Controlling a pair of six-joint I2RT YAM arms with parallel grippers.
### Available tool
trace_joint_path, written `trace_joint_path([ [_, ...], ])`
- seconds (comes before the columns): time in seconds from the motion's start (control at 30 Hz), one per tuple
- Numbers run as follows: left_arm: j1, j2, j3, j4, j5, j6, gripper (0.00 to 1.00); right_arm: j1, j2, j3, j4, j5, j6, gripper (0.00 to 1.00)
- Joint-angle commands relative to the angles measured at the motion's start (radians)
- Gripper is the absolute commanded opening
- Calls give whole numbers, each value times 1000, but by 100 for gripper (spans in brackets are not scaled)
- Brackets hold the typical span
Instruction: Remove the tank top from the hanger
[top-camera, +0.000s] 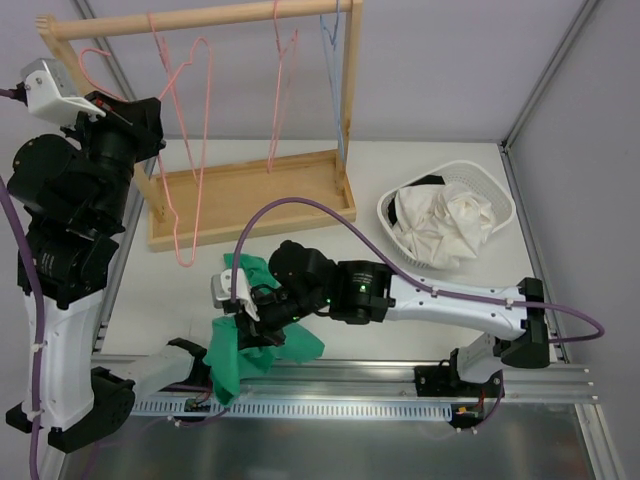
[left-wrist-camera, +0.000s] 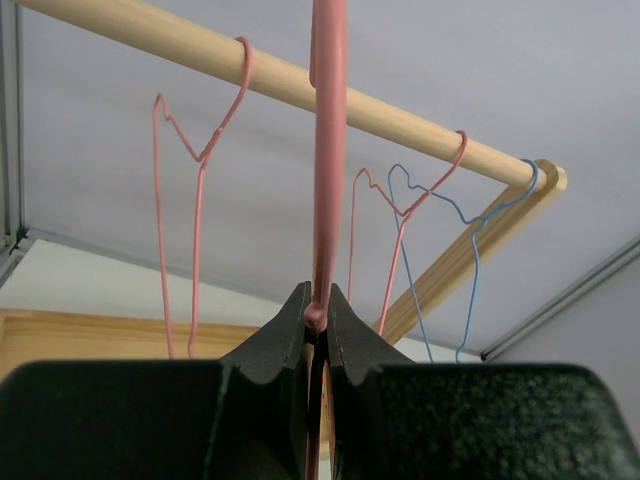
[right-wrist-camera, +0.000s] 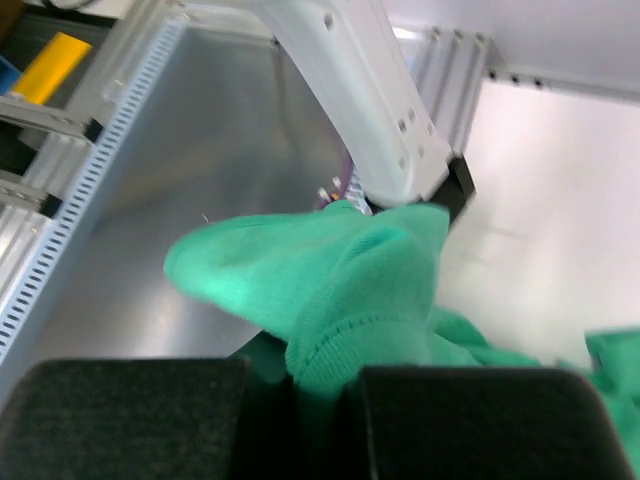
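Green tank top (right-wrist-camera: 330, 290) tight between right fingers (right-wrist-camera: 130, 420)

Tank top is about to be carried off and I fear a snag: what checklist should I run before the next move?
1. Right gripper shut on the tank top: ok.
2. Left gripper shut on the pink hanger: ok.
3. Tank top off that hanger: ok, the top view shows them well apart.
4. Tank top clear of the left arm: not ok, it drapes against the arm's lower part.
5. All the fabric gathered: cannot tell, some is hidden under the right arm.
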Motion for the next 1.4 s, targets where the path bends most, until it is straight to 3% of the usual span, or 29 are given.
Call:
trace_joint_path([
  [0.0, -9, 2, 11, 93, -23, 17, 0, -2, -138, -41, -73, 127, -39, 0],
  [0.3, -11, -21, -38, 91, 52, 27, 0, -61, -527, -212, -76, 601, -39, 0],
  [0.5, -10, 32, -11, 91, 56, 73, 0, -282, -595, -85, -109, 597, -10, 0],
  [0.8, -12, 172, 98, 91, 28, 130, 0, -517, -401, 222, -116, 655, -31, 0],
  [1.0, -12, 273, 134, 93, -23, 124, 0, -657, -232, 519, -94, 612, -36, 0],
  [1.17, -12, 334, 193, 99, -26, 112, 0, -726, -114, 613, 188, 633, -143, 0],
  [1.23, -11, 357, 209, 101, -26, 112, 0, -773, -50, 716, 270, 652, -143, 0],
  [1.37, -12, 399, 271, 108, -32, 130, 1, -865, -11, 733, 498, 699, -108, 0],
])
